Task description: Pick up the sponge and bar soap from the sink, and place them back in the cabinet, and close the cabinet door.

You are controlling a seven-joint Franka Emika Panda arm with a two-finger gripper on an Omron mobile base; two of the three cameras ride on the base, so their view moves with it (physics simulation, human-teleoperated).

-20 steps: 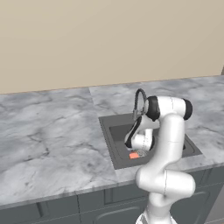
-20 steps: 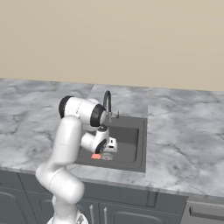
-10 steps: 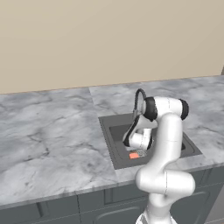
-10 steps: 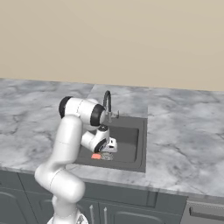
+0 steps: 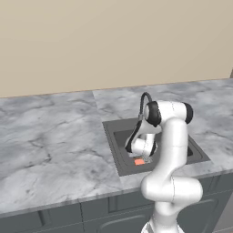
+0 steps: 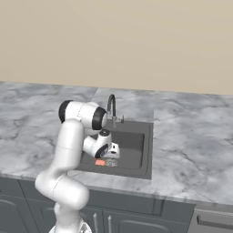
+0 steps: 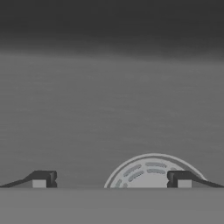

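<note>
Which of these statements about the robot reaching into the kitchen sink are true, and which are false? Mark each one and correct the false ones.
1. The gripper is down inside the sink. True.
2. The jaws are clamped shut on the bar soap. False: they stand wide open, holding nothing.
3. The bar soap lies on the sink floor near the front wall. True.
4. The round drain lies between the fingertips in the hand view. True.
5. The faucet stands on the counter's front edge. False: it stands at the sink's back edge.
</note>
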